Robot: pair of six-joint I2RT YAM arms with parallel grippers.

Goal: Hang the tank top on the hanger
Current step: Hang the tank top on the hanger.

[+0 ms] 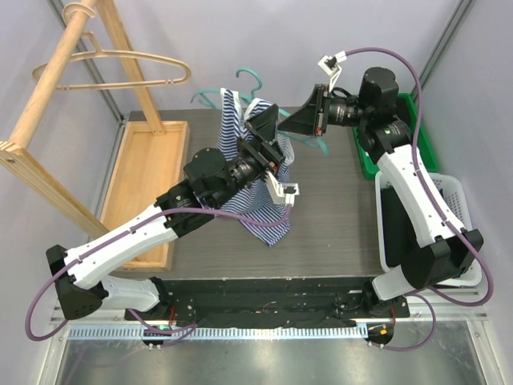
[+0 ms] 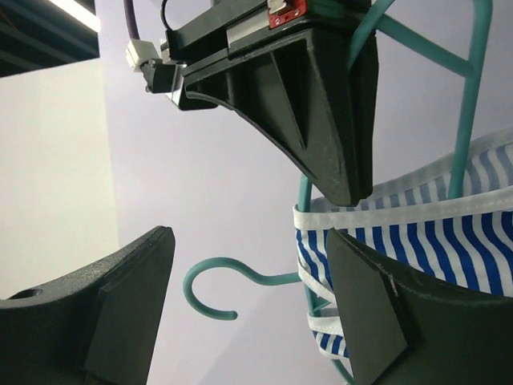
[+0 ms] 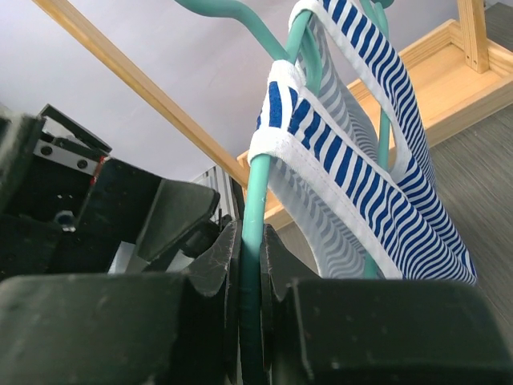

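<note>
The teal hanger [image 1: 244, 88] is held up in the air over the back of the table, and the striped tank top [image 1: 255, 196] drapes down from it. My right gripper [image 3: 250, 233] is shut on the hanger's teal bar [image 3: 256, 184], and a white-trimmed strap of the tank top [image 3: 353, 160] lies over that bar just above the jaws. My left gripper [image 2: 248, 241] is open. The hanger's hook [image 2: 210, 285] shows in the gap between its fingers, and the tank top [image 2: 417, 237] lies behind its right finger [image 2: 369, 313]. From above, the left gripper [image 1: 271, 140] sits against the fabric, just left of the right gripper [image 1: 290, 127].
A wooden rack [image 1: 60, 60] with a tan hanger [image 1: 120, 60] stands at the back left over a wooden tray [image 1: 148, 172]. At the right are a green bin [image 1: 421, 132] and a white basket [image 1: 453, 196] with a dark garment in it.
</note>
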